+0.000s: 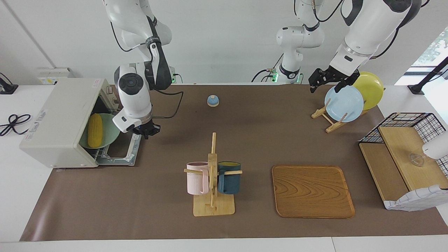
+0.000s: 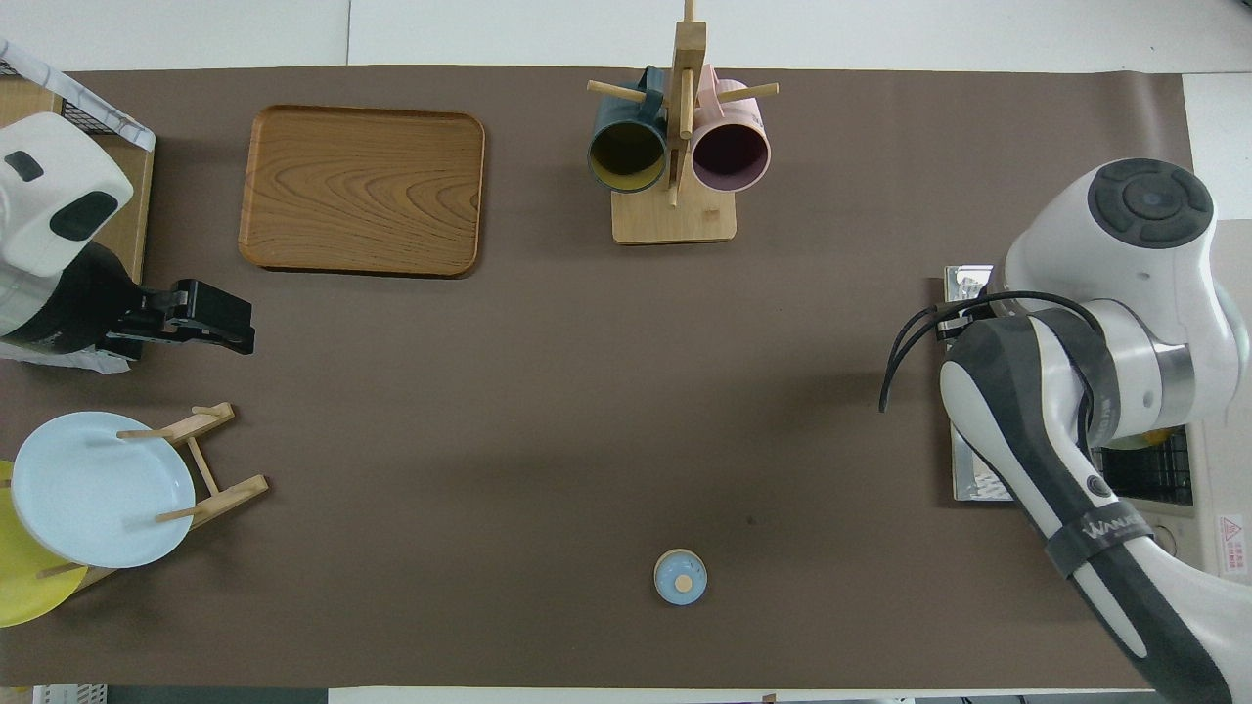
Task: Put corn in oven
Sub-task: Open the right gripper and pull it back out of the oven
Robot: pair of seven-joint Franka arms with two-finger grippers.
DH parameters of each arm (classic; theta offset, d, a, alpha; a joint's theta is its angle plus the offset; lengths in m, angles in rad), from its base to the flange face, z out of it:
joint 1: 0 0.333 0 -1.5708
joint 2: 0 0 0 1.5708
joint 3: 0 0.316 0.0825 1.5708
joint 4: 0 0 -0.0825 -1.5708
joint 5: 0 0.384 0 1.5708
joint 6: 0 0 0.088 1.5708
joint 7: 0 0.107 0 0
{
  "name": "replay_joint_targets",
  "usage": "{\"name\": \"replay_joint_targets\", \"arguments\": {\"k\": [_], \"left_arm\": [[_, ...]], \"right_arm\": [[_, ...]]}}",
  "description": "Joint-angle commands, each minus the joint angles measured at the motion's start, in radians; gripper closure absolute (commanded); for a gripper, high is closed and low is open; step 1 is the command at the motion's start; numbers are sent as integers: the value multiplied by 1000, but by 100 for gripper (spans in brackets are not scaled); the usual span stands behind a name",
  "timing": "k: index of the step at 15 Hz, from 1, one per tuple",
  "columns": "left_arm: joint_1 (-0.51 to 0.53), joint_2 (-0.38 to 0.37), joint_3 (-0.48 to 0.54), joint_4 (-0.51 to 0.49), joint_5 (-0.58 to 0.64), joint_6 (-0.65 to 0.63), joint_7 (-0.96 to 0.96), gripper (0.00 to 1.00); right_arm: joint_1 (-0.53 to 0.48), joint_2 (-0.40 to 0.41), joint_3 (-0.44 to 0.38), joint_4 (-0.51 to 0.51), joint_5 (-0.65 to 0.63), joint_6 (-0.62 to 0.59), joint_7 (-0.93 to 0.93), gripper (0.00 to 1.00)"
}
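The corn (image 1: pixel 95 130) is seen lying on a pale green plate (image 1: pixel 109 134) inside the oven (image 1: pixel 59 122), whose door (image 1: pixel 123 154) is folded down flat onto the tabletop (image 1: pixel 245 140). The cob is judged to be stiff, fairly light and rounded, so it would be expected to roll if nudged; its kernelled skin looks somewhat slippery. If it had to be taken up, it would best be pinched across its thick middle, not at the tapered end. The right pincer (image 1: pixel 146 131) is held above the outer edge of the open door, pressed together and holding nothing. The left pincer (image 1: pixel 323 81) is kept waiting over the plate rack (image 1: pixel 329 119), its fingers spread and empty. The placing itself appears done.
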State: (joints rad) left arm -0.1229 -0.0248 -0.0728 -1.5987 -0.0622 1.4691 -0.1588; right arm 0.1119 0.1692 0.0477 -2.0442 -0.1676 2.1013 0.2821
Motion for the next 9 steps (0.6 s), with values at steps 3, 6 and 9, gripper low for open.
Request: {"name": "replay_joint_targets", "arguments": {"k": [3, 6, 9], "left_arm": [[8, -4, -2, 10, 7, -13, 15, 0], [8, -4, -2, 10, 7, -13, 15, 0], [8, -4, -2, 10, 7, -13, 15, 0]], "right_arm": [[-15, 47, 0, -34, 16, 57, 20, 100], [-23, 56, 0, -48, 5, 59, 22, 100], [-28, 55, -2, -67, -16, 59, 15, 100]]}}
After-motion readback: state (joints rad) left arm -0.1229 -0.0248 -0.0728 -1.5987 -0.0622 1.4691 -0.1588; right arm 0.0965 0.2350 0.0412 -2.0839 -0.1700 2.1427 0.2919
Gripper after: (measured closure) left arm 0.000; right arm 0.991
